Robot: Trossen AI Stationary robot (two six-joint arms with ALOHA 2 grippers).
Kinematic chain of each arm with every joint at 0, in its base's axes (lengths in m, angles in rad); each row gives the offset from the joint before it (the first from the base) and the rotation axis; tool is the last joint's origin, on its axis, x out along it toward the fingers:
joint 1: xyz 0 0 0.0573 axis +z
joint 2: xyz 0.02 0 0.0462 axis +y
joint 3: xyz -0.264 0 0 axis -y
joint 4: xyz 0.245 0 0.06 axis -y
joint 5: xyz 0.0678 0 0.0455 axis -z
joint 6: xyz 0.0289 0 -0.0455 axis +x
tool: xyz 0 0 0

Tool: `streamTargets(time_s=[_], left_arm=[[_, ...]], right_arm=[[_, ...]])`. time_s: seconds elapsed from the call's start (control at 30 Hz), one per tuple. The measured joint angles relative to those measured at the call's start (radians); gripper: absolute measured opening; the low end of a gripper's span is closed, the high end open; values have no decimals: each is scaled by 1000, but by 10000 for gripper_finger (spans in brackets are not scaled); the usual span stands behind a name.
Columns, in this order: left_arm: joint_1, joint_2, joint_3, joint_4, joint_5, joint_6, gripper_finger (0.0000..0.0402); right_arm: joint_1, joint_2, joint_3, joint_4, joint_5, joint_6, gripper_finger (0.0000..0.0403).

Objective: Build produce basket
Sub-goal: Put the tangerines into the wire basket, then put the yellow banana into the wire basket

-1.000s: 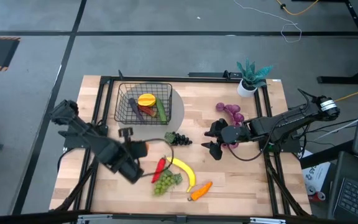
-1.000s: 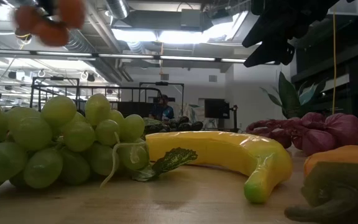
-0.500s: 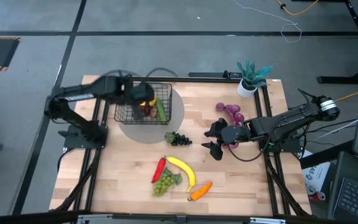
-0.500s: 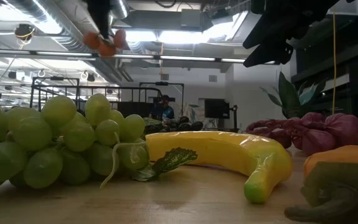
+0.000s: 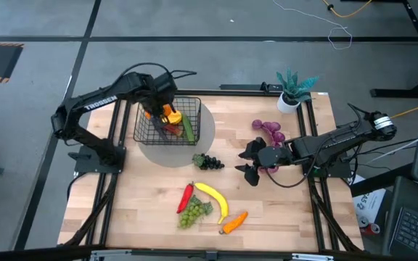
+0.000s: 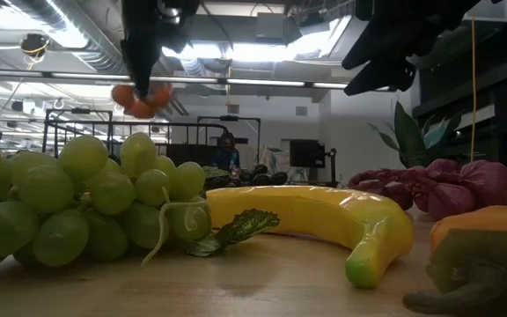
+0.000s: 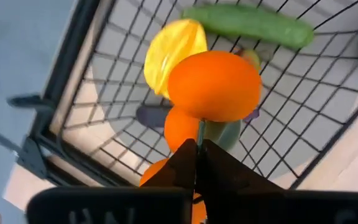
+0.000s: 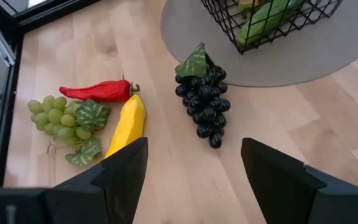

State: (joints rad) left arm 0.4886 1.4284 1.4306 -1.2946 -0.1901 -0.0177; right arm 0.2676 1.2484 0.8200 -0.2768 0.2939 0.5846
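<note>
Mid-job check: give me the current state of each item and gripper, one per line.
Left gripper: shut on oranges, above the basket.
Right gripper: fingers open, empty, over the table.
Basket: upright on grey mat, cucumber inside.
Dark grapes: on table, beside the mat.
Banana, chili, green grapes, carrot: loose on table.
</note>
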Motion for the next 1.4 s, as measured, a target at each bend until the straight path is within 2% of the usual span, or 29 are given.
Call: streamTargets(time_s=[0.2,0.37,0.47,0.7,1.0,1.2,1.4], left_arm=[[-24,0,-112,20,22,-59,79],[-48,0,-133,22,17,-66,131],[-63,0,-133,25,17,-67,146],[-81,-3,-110,-30,17,-86,147],[-158,-4,52,-276,50,-217,147],[-265,-60,73,-277,229,-269,147],[-422,-127,61,-247,227,-317,147]], right_arm=[[0,0,0,0,0,49,261],[0,0,0,-1,0,65,261],[0,0,0,-5,0,64,261],[0,0,0,-6,-33,38,261],[0,0,0,-8,-87,35,261],[0,0,0,-45,-88,36,261],[0,-1,0,-58,-89,37,261]])
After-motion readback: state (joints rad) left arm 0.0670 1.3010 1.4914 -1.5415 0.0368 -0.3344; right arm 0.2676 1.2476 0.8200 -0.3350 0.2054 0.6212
